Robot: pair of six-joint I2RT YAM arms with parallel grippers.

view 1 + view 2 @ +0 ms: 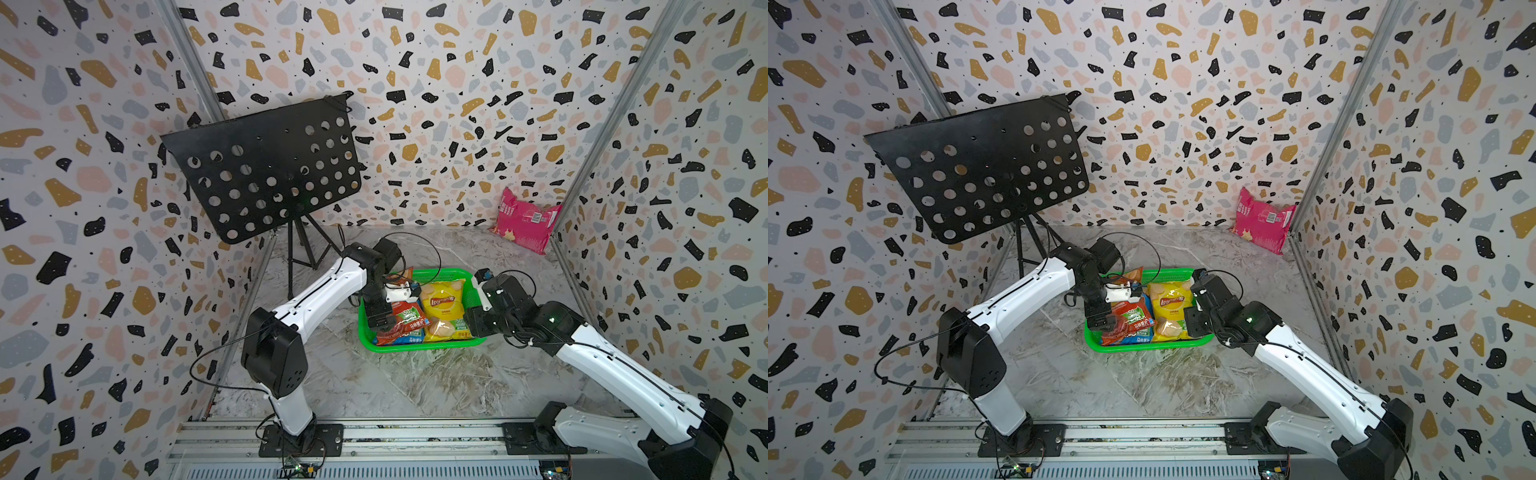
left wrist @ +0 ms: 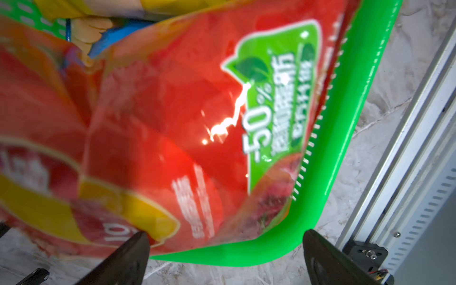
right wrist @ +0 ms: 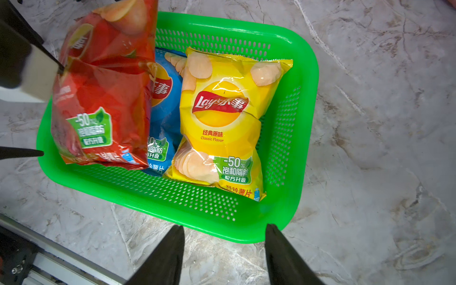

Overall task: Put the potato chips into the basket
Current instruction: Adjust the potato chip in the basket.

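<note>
Right wrist view: glossy crinkled orange-red bag [image 3: 98, 98] slants over blue bag [image 3: 162, 118] beside yellow bag [image 3: 222, 118] in perforated green basket [image 3: 291, 138]; left end effector [image 2: 225, 232] and right end effector [image 3: 225, 226] spread.

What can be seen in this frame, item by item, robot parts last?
basket: one, bright green, mid-table between the arms
yellow chip bag: one, yellow, lying in the basket
blue chip bag: one, blue, in the basket beside the yellow one, mostly covered
orange-red chip bag: one, orange-red, over the blue chip bag
pink chip bag: one, magenta-pink, leaning in the far corner, outside the basket
music stand: one, black, perforated, behind the left arm
tabletop: one, grey marble
left gripper: open, at the orange-red chip bag
right gripper: open, empty, beside the basket
</note>
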